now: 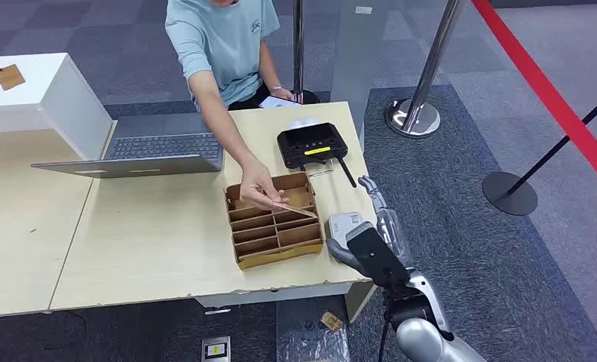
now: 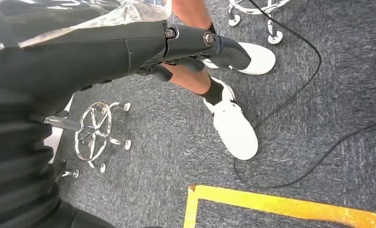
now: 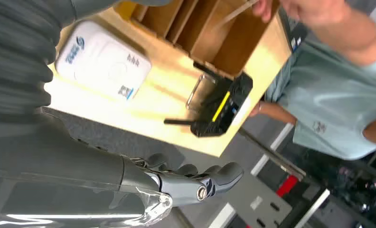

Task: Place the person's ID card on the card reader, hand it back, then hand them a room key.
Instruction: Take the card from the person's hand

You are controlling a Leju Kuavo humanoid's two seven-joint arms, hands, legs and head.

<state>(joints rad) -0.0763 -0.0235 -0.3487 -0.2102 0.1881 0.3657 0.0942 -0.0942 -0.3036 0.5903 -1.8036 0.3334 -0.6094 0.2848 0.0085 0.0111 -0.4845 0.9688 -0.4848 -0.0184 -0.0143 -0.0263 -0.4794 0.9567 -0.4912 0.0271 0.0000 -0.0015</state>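
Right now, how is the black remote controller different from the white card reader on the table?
The remote controller is black with a yellow strip and antennas sticking out; the card reader is white, smooth, with rounded corners. The controller sits beyond the cardboard tray, nearer the person; the reader lies beside the tray at the near table edge, by the right hand. Both lie flat on the table, untouched.

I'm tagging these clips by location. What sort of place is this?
Probably a mock reception desk: a person at a table with a laptop, a white card reader, and queue stanchions on carpet.
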